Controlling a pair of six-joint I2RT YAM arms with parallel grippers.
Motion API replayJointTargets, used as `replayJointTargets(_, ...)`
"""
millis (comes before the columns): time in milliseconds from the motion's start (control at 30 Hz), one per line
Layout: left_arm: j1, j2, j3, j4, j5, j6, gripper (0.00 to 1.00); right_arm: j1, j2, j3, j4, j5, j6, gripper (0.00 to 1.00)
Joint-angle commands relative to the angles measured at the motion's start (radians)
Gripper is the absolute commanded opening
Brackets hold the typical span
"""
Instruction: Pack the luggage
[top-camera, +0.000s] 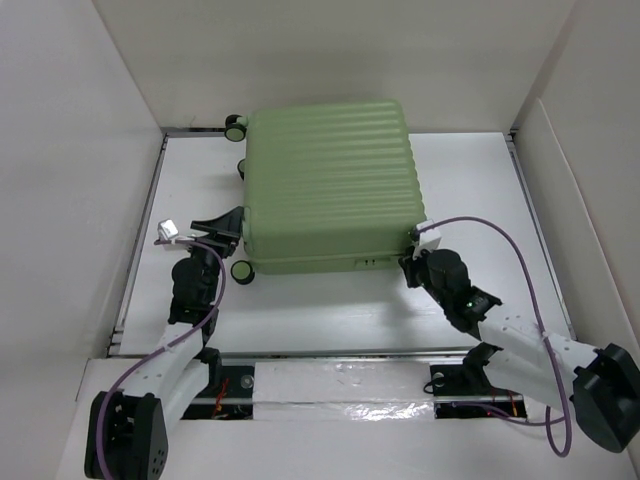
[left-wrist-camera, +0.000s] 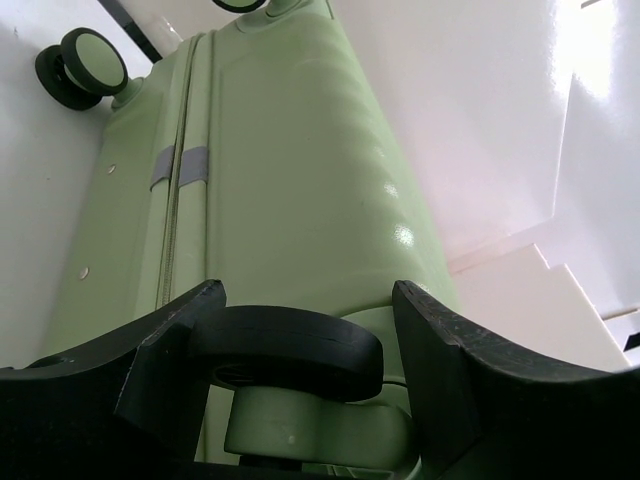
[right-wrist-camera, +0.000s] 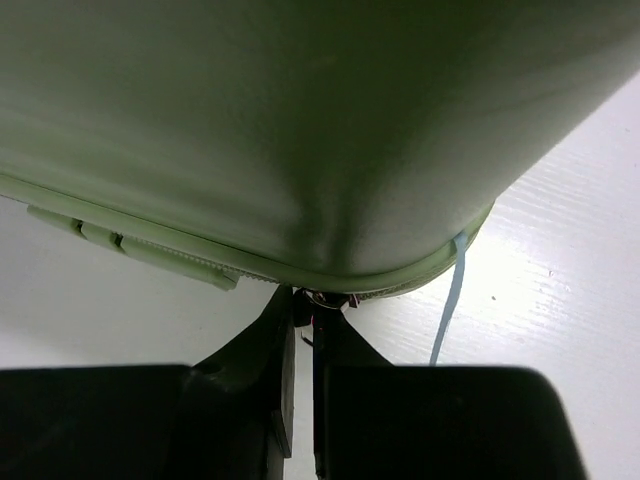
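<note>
The luggage (top-camera: 330, 185) is a light-green ribbed suitcase lying flat and closed in the middle of the table. My left gripper (top-camera: 228, 224) is at its left side. In the left wrist view the left gripper (left-wrist-camera: 308, 300) is closed on a black-and-green wheel (left-wrist-camera: 290, 350), holding it; the wheel touches the left finger and its green mount reaches the right finger. My right gripper (top-camera: 412, 262) is at the near right corner. In the right wrist view the right gripper (right-wrist-camera: 305, 300) is shut on the zipper pull (right-wrist-camera: 325, 298) under the shell's seam.
A thin pale blue strap (right-wrist-camera: 450, 300) hangs out of the seam at the corner. Other wheels (top-camera: 241, 271) stick out on the left side, one at the far corner (top-camera: 235, 127). White walls (top-camera: 80, 200) enclose the table on three sides.
</note>
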Motion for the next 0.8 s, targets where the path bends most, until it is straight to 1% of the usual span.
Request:
replayJointTargets(0,-0.062,-0.002,-0.033,-0.008,0.195,0.206,0.0,0.088,0.075,0.066,0.147,-0.09,0.002,0.0)
replayJointTargets(33,-0.103,-0.006,-0.023,-0.019,0.135,0.223,0.0,0.122,0.101,0.092,0.158,-0.097,0.013,0.0)
replayJointTargets(67,-0.153,-0.012,-0.007,-0.043,0.082,0.265,0.0,0.201,0.13,0.111,0.185,-0.122,0.02,0.0)
replayJointTargets(100,-0.209,-0.007,0.005,-0.074,0.031,0.284,0.0,0.246,0.194,0.132,0.202,-0.131,0.039,0.0)
replayJointTargets(133,-0.312,0.001,0.023,-0.078,-0.082,0.296,0.0,0.295,0.228,0.184,0.23,-0.131,0.048,0.0)
replayJointTargets(167,-0.354,0.022,0.031,-0.083,-0.127,0.304,0.0,0.393,0.259,0.213,0.236,-0.102,0.051,0.0)
replayJointTargets(233,-0.401,0.047,0.036,-0.062,-0.176,0.292,0.0,0.47,0.336,0.27,0.232,-0.062,0.041,0.0)
replayJointTargets(267,-0.401,0.062,0.031,-0.049,-0.174,0.281,0.0,0.493,0.351,0.313,0.2,-0.017,0.034,0.0)
replayJointTargets(300,-0.401,0.067,0.025,-0.034,-0.166,0.269,0.0,0.504,0.357,0.315,0.203,-0.009,0.03,0.0)
replayJointTargets(367,-0.401,0.071,0.019,-0.019,-0.137,0.263,0.0,0.493,0.342,0.275,0.251,0.004,0.025,0.0)
replayJointTargets(433,-0.412,0.07,0.016,-0.034,-0.129,0.26,0.0,0.44,0.309,0.261,0.235,-0.004,0.018,0.0)
replayJointTargets(500,-0.412,0.041,0.002,-0.045,-0.14,0.249,0.0,0.401,0.214,0.232,0.195,-0.014,-0.005,0.0)
replayJointTargets(533,-0.412,0.027,-0.012,-0.057,-0.155,0.246,0.0,0.36,0.177,0.228,0.189,-0.022,-0.022,0.0)
replayJointTargets(567,-0.412,0.001,-0.012,-0.075,-0.166,0.246,0.0,0.34,0.139,0.231,0.123,-0.036,-0.033,0.0)
replayJointTargets(600,-0.412,-0.012,-0.01,-0.095,-0.177,0.253,0.0,0.323,0.065,0.255,0.077,-0.039,-0.062,0.0)
replayJointTargets(633,-0.412,-0.036,-0.006,-0.13,-0.192,0.273,0.0,0.297,0.002,0.269,-0.005,-0.047,-0.111,0.0)
replayJointTargets(667,-0.412,-0.047,-0.004,-0.144,-0.198,0.284,0.0,0.285,0.002,0.283,-0.053,-0.039,-0.111,0.0)
replayJointTargets(700,-0.412,-0.058,-0.001,-0.158,-0.203,0.292,0.0,0.271,-0.047,0.298,-0.104,-0.027,-0.131,0.0)
replayJointTargets(767,-0.402,-0.078,0.0,-0.18,-0.206,0.304,0.0,0.222,-0.086,0.309,-0.181,-0.028,-0.142,0.0)
